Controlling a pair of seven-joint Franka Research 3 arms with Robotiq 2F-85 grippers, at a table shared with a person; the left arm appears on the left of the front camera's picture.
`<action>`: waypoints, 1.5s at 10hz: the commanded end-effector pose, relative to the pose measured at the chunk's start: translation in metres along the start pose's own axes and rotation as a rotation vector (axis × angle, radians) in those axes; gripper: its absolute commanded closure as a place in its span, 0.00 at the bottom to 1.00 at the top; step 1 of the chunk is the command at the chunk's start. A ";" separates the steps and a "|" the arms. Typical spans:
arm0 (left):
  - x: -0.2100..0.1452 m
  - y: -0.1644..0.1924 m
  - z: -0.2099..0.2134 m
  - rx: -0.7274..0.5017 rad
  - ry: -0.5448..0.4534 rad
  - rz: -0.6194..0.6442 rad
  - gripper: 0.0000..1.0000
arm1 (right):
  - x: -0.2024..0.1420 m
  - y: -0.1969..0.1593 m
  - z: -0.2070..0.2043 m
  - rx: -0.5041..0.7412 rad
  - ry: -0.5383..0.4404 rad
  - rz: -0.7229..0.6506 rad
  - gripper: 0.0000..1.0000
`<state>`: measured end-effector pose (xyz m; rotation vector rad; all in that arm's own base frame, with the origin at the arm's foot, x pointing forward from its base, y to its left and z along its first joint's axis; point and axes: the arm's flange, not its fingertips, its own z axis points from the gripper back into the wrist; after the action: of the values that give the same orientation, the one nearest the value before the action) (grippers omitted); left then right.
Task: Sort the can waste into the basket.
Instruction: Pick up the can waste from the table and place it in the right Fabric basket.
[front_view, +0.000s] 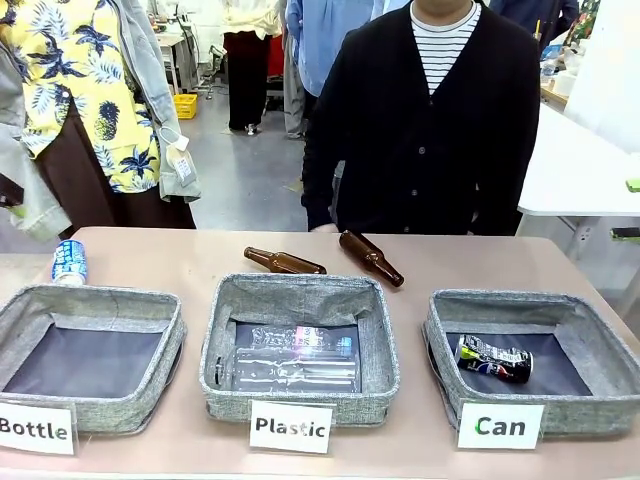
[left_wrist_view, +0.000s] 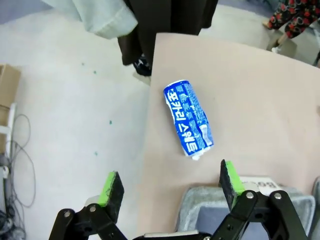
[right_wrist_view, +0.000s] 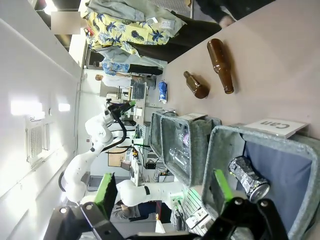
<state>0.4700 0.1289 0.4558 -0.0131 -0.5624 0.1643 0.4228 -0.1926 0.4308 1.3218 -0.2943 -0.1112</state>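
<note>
The blue can (front_view: 69, 262) has white lettering and a dented, slightly crushed body. It lies on its side on the table (front_view: 190, 255) at the far left, just behind the basket labelled "Bottle" (front_view: 92, 297) and close to the table's edge. In the left wrist view the blue can (left_wrist_view: 189, 119) runs on a slant, one end toward the upper left and the other toward the lower right.

The black can (front_view: 494, 360) is crumpled, with green, white and red marks. It lies on its side on the dark lining of the basket labelled "Can" (front_view: 598, 345). Its long axis runs roughly left to right across the basket, with the right end a little nearer the camera.

The left gripper (left_wrist_view: 170, 185) hangs above the table's edge with its green pads spread wide and nothing between them. The blue can lies just beyond its fingertips, untouched.

The right gripper (right_wrist_view: 164, 187) is spread wide too and holds nothing. The "Can" basket (right_wrist_view: 220, 145) and the black can (right_wrist_view: 248, 177) are ahead of it.

The middle basket, labelled "Plastic" (front_view: 300, 288), holds clear plastic bottles (front_view: 290, 368). Two brown glass bottles (front_view: 284, 262) (front_view: 370, 257) lie behind it. A person (front_view: 430, 120) stands at the far side.
</note>
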 end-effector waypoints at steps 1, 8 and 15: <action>0.040 -0.011 -0.052 -0.009 0.120 0.145 0.00 | 0.002 0.002 0.003 0.006 0.009 0.017 0.00; 0.065 -0.011 -0.190 -0.025 0.338 0.354 0.00 | 0.002 0.002 0.003 0.006 0.009 0.017 0.00; 0.061 -0.011 -0.215 0.006 0.399 0.335 0.59 | 0.002 0.002 0.003 0.006 0.009 0.017 0.00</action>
<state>0.6326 0.1348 0.3039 -0.1399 -0.1678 0.4828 0.4229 -0.1925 0.4307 1.3220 -0.2936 -0.1109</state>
